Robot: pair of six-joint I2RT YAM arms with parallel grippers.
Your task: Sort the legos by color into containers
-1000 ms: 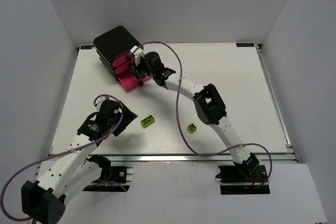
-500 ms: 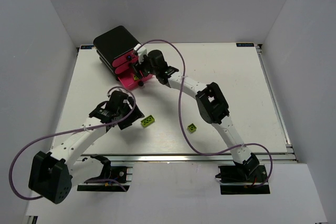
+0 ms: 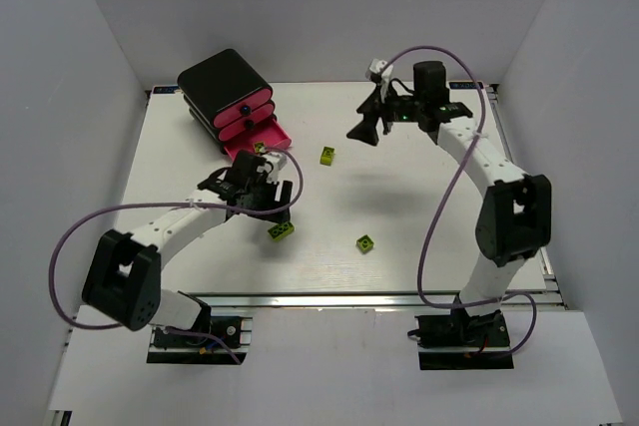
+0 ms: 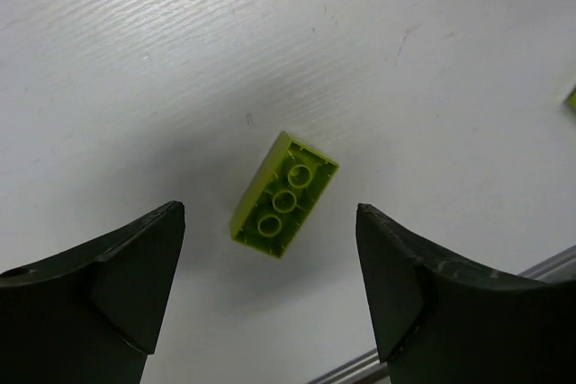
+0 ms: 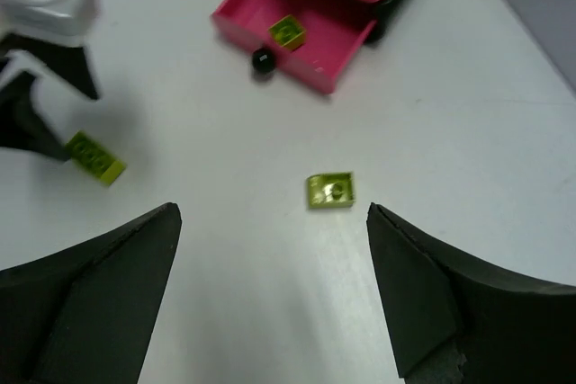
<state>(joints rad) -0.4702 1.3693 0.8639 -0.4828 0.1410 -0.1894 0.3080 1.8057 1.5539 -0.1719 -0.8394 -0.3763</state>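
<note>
The black cabinet (image 3: pixel 222 80) holds pink containers; its bottom drawer (image 3: pixel 278 135) (image 5: pixel 294 67) is pulled out, with a small lime lego (image 3: pixel 262 148) (image 5: pixel 288 32) inside. The two drawers above (image 3: pixel 248 110) are shut. A long lime lego (image 3: pixel 281 231) (image 4: pixel 284 195) lies underside up on the table, and my open left gripper (image 3: pixel 272 205) (image 4: pixel 268 211) hovers just over it, a finger on either side. A small lime lego (image 3: pixel 326 155) (image 5: pixel 330 190) lies mid-table. My open, empty right gripper (image 3: pixel 363 129) (image 5: pixel 272 211) hangs high above it. Another lime lego (image 3: pixel 365 242) lies nearer the front.
The left arm stretches from the front-left corner across the table. The right arm arches along the right side towards the back. Grey walls enclose the table, and a metal rail (image 3: pixel 329 298) runs along its front edge.
My right gripper left the open drawer, rose back and to the right, and opened. A lime lego now lies mid-table and one in the drawer. My left gripper moved over the long lego.
</note>
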